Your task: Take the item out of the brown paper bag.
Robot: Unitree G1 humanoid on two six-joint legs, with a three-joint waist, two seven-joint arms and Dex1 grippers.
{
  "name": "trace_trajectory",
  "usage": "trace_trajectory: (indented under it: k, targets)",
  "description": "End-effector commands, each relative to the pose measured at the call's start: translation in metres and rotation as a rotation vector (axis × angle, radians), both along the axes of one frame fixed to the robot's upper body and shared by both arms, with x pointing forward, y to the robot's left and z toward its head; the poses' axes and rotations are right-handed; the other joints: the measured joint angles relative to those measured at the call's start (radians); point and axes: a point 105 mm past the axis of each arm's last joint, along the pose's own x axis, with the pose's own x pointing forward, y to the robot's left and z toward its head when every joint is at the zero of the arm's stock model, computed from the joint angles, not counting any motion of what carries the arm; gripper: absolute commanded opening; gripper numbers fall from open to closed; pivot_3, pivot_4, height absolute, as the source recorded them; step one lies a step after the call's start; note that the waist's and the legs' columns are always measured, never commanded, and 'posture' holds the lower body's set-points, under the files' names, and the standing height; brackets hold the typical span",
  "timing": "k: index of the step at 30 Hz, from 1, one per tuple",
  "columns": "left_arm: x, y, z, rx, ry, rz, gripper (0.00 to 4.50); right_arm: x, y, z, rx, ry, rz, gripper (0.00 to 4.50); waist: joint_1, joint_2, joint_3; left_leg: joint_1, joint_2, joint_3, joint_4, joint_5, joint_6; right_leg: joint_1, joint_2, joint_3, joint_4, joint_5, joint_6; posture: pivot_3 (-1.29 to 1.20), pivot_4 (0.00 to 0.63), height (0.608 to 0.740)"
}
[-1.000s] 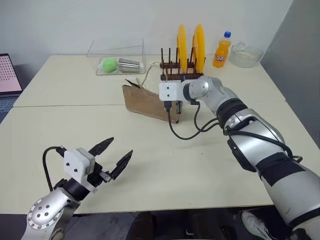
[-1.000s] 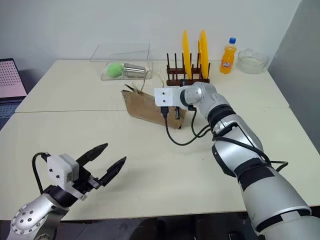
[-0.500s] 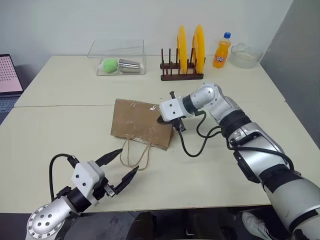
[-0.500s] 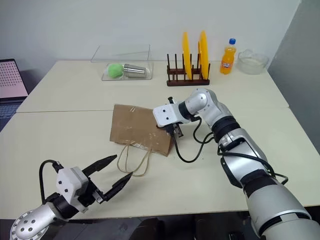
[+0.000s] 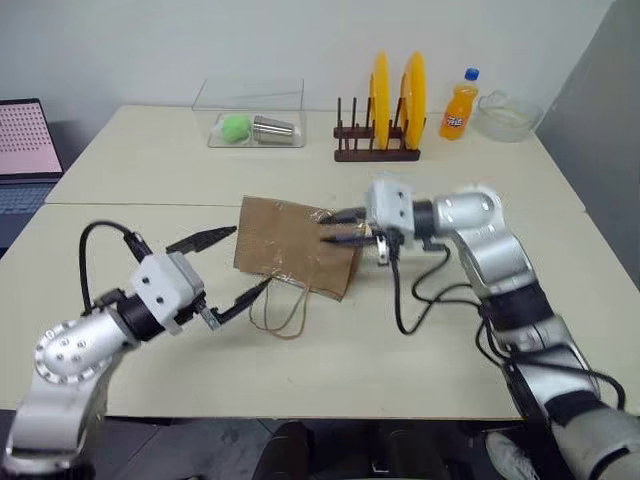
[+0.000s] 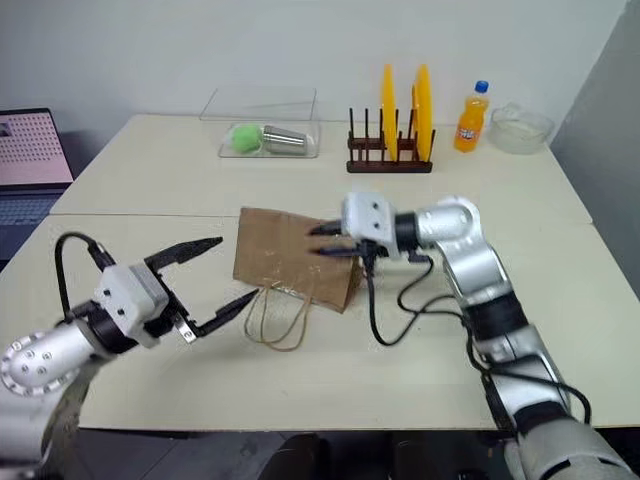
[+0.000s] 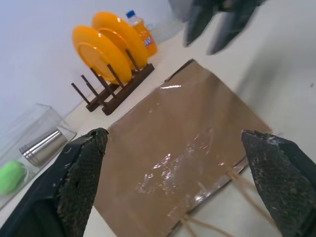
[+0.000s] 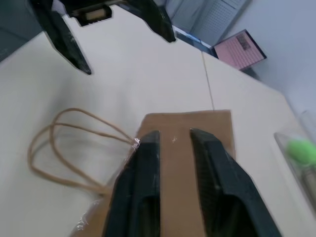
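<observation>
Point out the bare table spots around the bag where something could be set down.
Bare tabletop lies between the brown paper bag and the plate rack, and in the front right corner beyond the right end effector. It is crowded at the bag's handles, beside the left end effector.

Brown paper bag (image 5: 296,255): wrinkled kraft paper, lying flat on the pale worktop (image 5: 430,340), with glossy patches on its upper face. Two thin looped handles (image 5: 279,312) trail from its near edge onto the worktop. Item: not visible.
</observation>
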Motion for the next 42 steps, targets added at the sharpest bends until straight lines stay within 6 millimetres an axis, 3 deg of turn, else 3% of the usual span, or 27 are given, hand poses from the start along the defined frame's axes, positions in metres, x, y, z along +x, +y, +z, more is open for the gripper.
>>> trace_trajectory:
  k: [1, 7, 8, 22, 33, 42]
  targets:
    - [0.011, 0.009, 0.006, 0.141, -0.044, -0.074, 4.50, -0.030, -0.004, 0.009, 0.054, 0.021, -0.016, 2.25, -0.004, 0.001, 0.001, 0.000, 0.000, 0.000, 0.000, 0.000, 0.000, 0.000, 0.000, 0.000, 0.000, 0.000, 0.000, 0.00, 0.150, 0.740]
    - [0.019, 0.015, -0.015, 0.425, -0.057, -0.295, 4.50, -0.055, -0.018, -0.018, -0.017, 0.114, -0.089, 4.38, -0.009, 0.002, 0.001, 0.001, 0.001, 0.002, -0.001, 0.000, 0.000, -0.001, 0.001, 0.000, 0.000, -0.002, 0.003, 0.00, 0.150, 0.740]
    - [0.020, 0.015, -0.017, 0.450, -0.058, -0.320, 4.50, -0.056, -0.021, -0.022, -0.039, 0.112, -0.101, 4.45, -0.008, 0.002, 0.001, 0.001, 0.001, 0.002, -0.001, 0.000, 0.000, 0.000, 0.001, 0.000, 0.000, -0.003, 0.004, 0.00, 0.150, 0.740]
    - [0.041, 0.002, -0.062, 0.655, -0.078, -0.536, 4.50, -0.067, -0.019, -0.036, -0.069, 0.142, -0.170, 4.45, -0.006, 0.001, 0.001, 0.000, 0.000, 0.002, 0.000, 0.000, 0.000, 0.000, 0.001, 0.000, -0.001, -0.003, 0.006, 0.00, 0.150, 0.740]
    - [0.047, 0.012, -0.062, 0.698, -0.092, -0.563, 4.50, -0.072, -0.026, -0.039, -0.074, 0.183, -0.152, 4.45, -0.006, 0.001, 0.001, 0.000, 0.000, 0.001, 0.001, 0.000, 0.000, 0.000, 0.001, -0.001, 0.000, -0.003, 0.006, 0.00, 0.150, 0.740]
    - [0.047, 0.007, -0.069, 0.700, -0.104, -0.588, 4.50, -0.073, -0.027, -0.041, -0.076, 0.190, -0.149, 4.45, -0.006, 0.001, 0.001, 0.000, 0.000, 0.001, 0.002, 0.000, 0.000, 0.000, 0.001, -0.001, 0.000, -0.003, 0.006, 0.00, 0.150, 0.740]
